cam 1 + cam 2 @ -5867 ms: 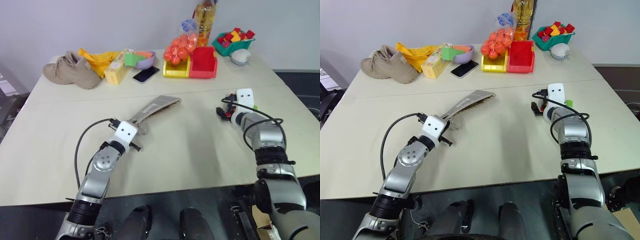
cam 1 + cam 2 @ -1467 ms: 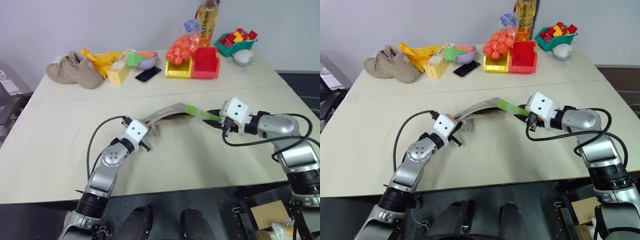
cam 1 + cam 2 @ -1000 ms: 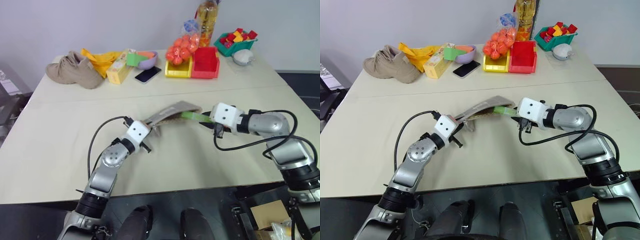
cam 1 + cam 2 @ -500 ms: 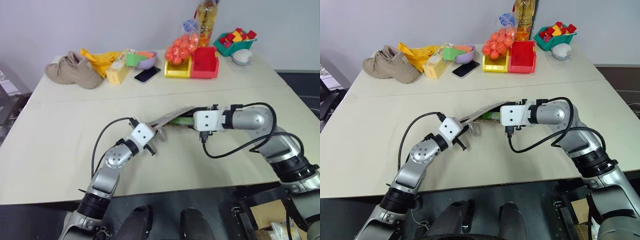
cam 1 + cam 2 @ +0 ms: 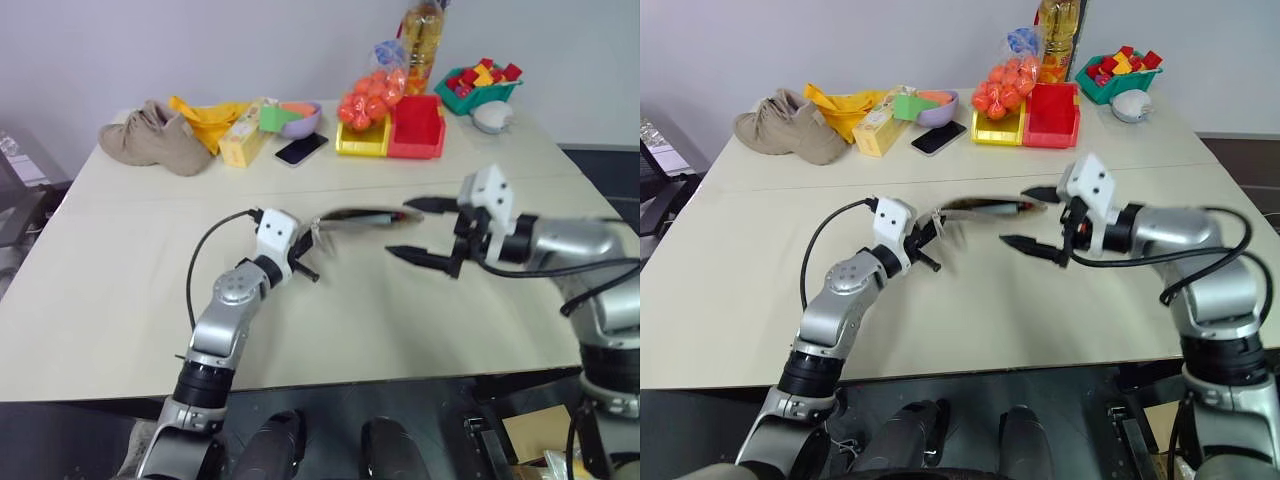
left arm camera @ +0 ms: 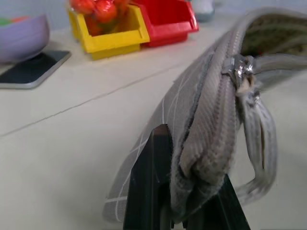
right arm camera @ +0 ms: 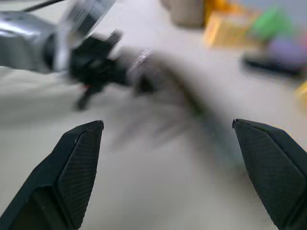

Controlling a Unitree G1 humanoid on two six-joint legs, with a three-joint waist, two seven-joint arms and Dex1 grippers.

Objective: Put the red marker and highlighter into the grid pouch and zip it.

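Observation:
My left gripper (image 5: pixel 303 252) is shut on the near end of the grid pouch (image 5: pixel 356 215), holding it off the table, level and edge-on. The left wrist view has the grey pouch (image 6: pixel 211 100) pinched between the black fingers (image 6: pixel 152 184), with the zipper pull (image 6: pixel 241 67) just past them and the mouth gaping beyond. My right gripper (image 5: pixel 415 231) hovers open and empty just right of the pouch's far end. Its wrist view looks between the spread fingers (image 7: pixel 79 160) at the blurred pouch (image 7: pixel 177 91). The red marker shows in the pouch's mouth and the highlighter is hidden.
Along the back of the table stand a tan shoe (image 5: pixel 150 135), a yellow cloth (image 5: pixel 210 112), a phone (image 5: pixel 300 150), a yellow bin (image 5: pixel 362 142) with a bag of orange fruit, a red bin (image 5: pixel 418 130), a bottle (image 5: pixel 422 40) and a green basket (image 5: pixel 485 85).
My right gripper pushed the green highlighter into the pouch's mouth, let go, opened wide and drew back to the right. My left gripper raised and rolled the pouch's end slightly.

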